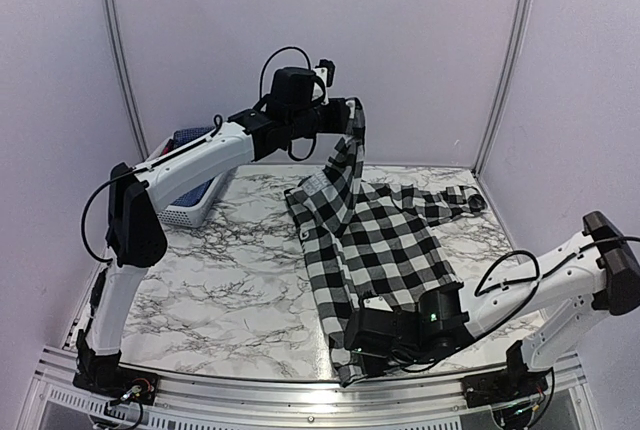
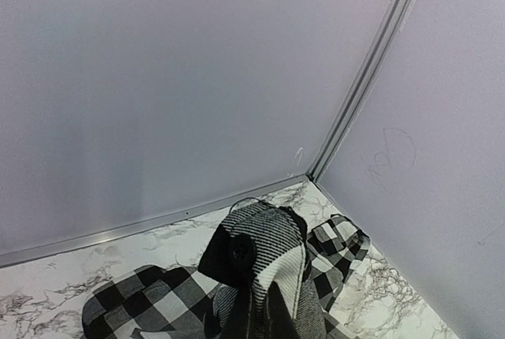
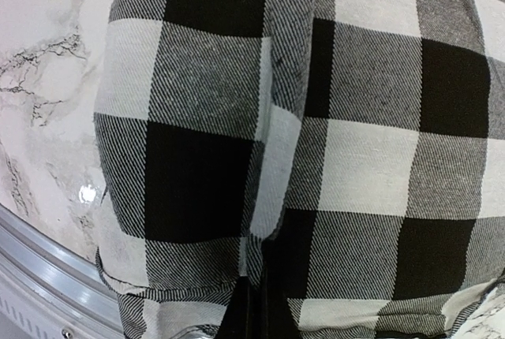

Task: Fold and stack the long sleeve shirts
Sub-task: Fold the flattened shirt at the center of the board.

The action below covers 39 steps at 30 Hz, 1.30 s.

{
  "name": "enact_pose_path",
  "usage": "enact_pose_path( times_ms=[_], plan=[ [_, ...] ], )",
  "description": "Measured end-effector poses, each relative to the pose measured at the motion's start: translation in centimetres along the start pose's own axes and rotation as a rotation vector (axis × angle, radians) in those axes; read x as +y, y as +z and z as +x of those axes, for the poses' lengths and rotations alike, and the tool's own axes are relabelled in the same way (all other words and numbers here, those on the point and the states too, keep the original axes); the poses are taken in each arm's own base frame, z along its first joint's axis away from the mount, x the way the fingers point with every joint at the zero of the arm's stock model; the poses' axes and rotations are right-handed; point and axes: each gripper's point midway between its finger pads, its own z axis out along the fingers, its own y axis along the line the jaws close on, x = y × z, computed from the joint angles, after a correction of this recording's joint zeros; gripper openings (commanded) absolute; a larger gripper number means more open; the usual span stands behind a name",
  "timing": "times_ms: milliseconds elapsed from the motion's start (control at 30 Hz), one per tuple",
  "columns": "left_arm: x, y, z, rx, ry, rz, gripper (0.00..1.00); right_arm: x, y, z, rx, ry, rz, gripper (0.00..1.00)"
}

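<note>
Left gripper [image 1: 352, 122] is up high, clamped on one end of the checked shirt [image 1: 385, 240], which hangs from it and runs down across the marble table [image 1: 220, 280] to the right gripper [image 1: 348, 348] at the near edge. That's its long axis, with one sleeve [image 1: 450, 200] flopped out rightward. The right gripper is pinching the shirt's near end — cloth fills its wrist view. White basket [image 1: 190, 212] with the blue shirt [image 1: 192, 136] sits below-left of the left gripper, under that arm.
</note>
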Motion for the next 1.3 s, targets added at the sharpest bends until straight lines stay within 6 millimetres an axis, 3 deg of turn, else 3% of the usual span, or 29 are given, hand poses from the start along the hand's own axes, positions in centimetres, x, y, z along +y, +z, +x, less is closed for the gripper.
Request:
enact_pose_path(
  times_ms=[200, 500, 567, 733, 867, 1067, 1300],
  plan=[
    [-1.6, 1.2, 1.4, -0.009, -0.002, 0.056, 0.00, -1.2, -0.5, 0.1, -0.006, 0.025, -0.008, 0.00],
    [-3.8, 0.7, -1.2, -0.110, -0.012, 0.128, 0.00, -2.1, -0.9, -0.8, -0.028, 0.057, 0.003, 0.00],
    [-4.3, 0.6, -1.5, -0.121, -0.013, 0.146, 0.00, -2.3, -0.9, -1.0, -0.031, 0.063, 0.010, 0.08],
    [-5.5, 0.5, -1.1, -0.113, -0.017, 0.186, 0.00, -2.6, -1.1, -1.1, -0.036, 0.073, 0.017, 0.42],
    [-5.8, 0.9, 0.5, -0.085, -0.033, 0.198, 0.00, -2.2, -2.7, -2.3, -0.070, 0.075, -0.004, 0.57],
    [-5.3, 2.2, 3.9, -0.021, -0.054, 0.190, 0.00, -0.4, -6.4, -6.0, -0.157, 0.119, -0.085, 0.63],
    [-4.9, 3.3, 7.4, 0.042, -0.073, 0.184, 0.00, -3.2, -6.9, -9.6, -0.209, 0.185, -0.055, 0.67]
  ],
)
